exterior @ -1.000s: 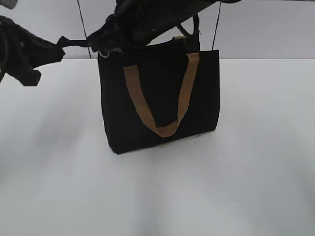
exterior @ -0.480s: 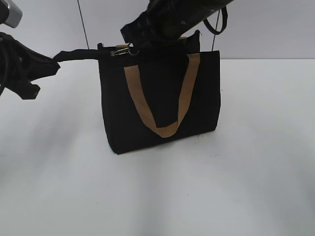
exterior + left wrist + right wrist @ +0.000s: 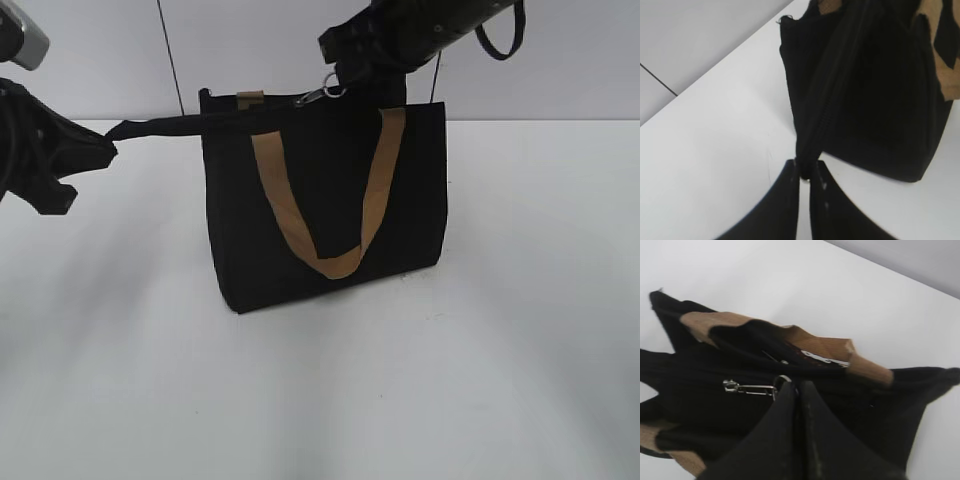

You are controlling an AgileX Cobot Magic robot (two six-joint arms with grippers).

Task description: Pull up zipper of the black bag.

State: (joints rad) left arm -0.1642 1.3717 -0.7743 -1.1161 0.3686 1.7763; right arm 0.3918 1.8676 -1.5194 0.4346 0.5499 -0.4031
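The zipper pull (image 3: 318, 93) has been dragged further right along the top of the black bag (image 3: 325, 200) in the last second, so closing looks about halfway. Right claw (image 3: 796, 390) is clenched on the pull's ring; left claw (image 3: 804, 172) is pinching the zipper's tail end. Bag sits mid-desk, nearer the far edge.

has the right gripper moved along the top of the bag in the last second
Yes. The right gripper, shut on the zipper pull, has travelled rightward along the bag's top edge, from near its left corner to past the middle.

A white table (image 3: 520, 330) fills the lower frame; a pale grey wall (image 3: 560, 70) with 2 thin dark vertical lines (image 3: 170, 60) spans the top.
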